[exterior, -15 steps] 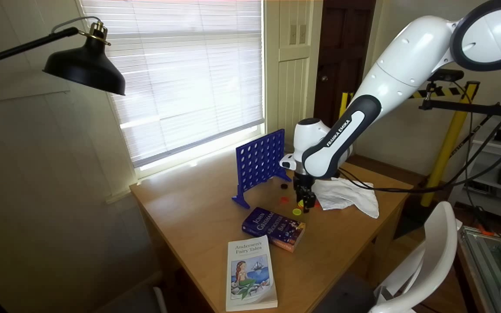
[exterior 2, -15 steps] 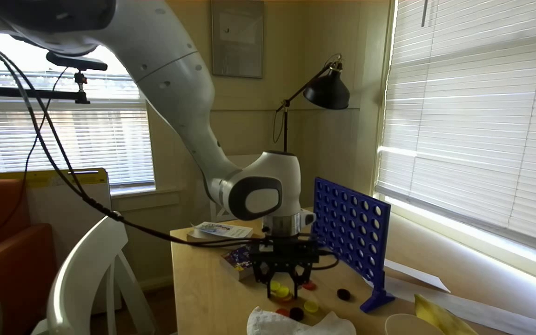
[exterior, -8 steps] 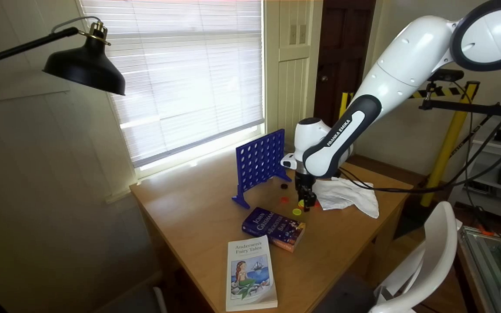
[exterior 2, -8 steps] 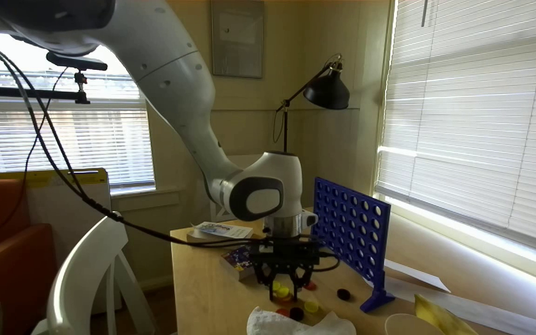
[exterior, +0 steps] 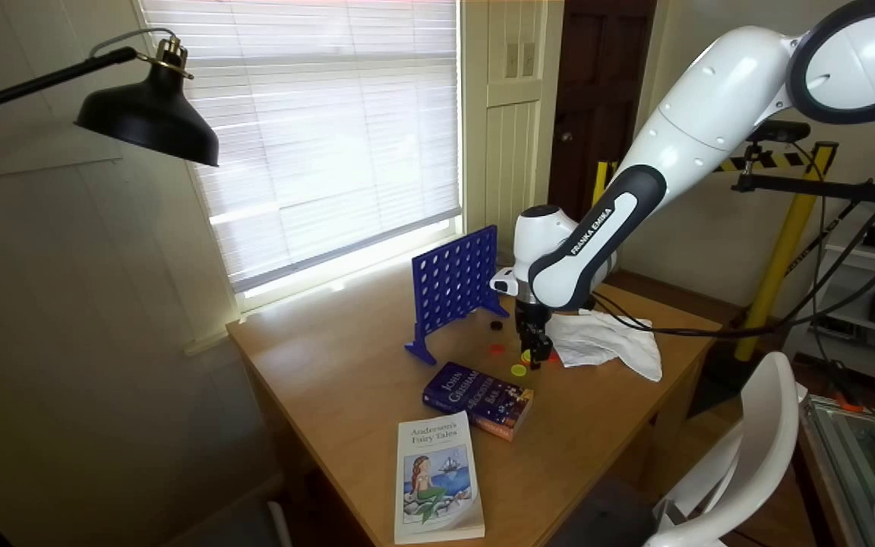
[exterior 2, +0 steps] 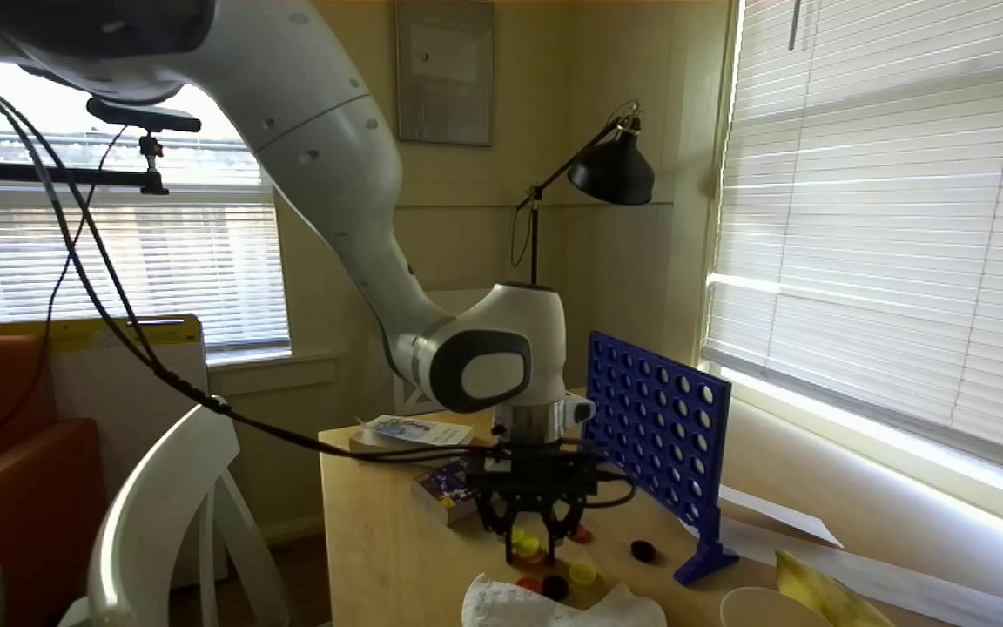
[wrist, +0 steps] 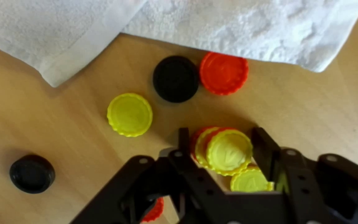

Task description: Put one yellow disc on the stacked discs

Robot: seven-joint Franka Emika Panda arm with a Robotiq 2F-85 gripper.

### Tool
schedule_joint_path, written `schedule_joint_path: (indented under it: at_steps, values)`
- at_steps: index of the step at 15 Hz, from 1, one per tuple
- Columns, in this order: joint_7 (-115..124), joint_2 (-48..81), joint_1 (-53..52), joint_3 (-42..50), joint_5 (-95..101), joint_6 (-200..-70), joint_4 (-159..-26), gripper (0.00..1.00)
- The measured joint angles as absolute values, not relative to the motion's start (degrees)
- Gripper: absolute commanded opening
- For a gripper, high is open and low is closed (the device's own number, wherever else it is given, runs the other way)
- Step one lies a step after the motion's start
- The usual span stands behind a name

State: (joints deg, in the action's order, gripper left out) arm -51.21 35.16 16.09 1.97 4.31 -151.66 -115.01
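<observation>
- You have the stacked discs [wrist: 228, 152] directly between the fingers [wrist: 183, 140] of the claw [wrist: 221, 137] (red and yellow layers, a yellow disc uppermost).
- The jaws stand partway apart, one finger to each side of the stacked discs, and have hold of nothing; you cannot tell whether either finger touches them.
- In the wrist view, you see a loose yellow disc [wrist: 250, 181] just beside the stacked discs, partly hidden by the claw.
- A second loose yellow disc [wrist: 130, 115] lies flat on the table [wrist: 79, 127], outside the fingers.
- A black disc [wrist: 176, 79] and a red disc [wrist: 224, 73] lie side by side near the white cloth [wrist: 216, 28].
</observation>
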Motion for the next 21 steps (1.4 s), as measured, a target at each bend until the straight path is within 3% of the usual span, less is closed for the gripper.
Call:
schedule_joint_path:
  at_steps: [2, 8, 12, 15, 16, 18, 21]
  values:
    - [-51.19, 35.15, 16.08, 1.96, 4.31, -151.54, -115.00, 0.37]
    - [-51.14, 35.10, 16.04, 1.93, 4.33, -150.48, -114.62, 0.42]
    - [-51.08, 35.11, 16.04, 1.96, 4.35, -150.32, -114.56, 0.33]
    - [-50.86, 35.09, 15.95, 2.01, 4.49, -150.14, -114.51, 0.47]
    - [-50.77, 35.09, 15.93, 2.02, 4.61, -150.14, -114.51, 0.63]
    - [-50.72, 35.09, 15.88, 2.05, 4.79, -150.11, -114.51, 0.65]
    - [-50.69, 35.09, 15.71, 2.12, 4.91, -150.11, -114.51, 0.78]
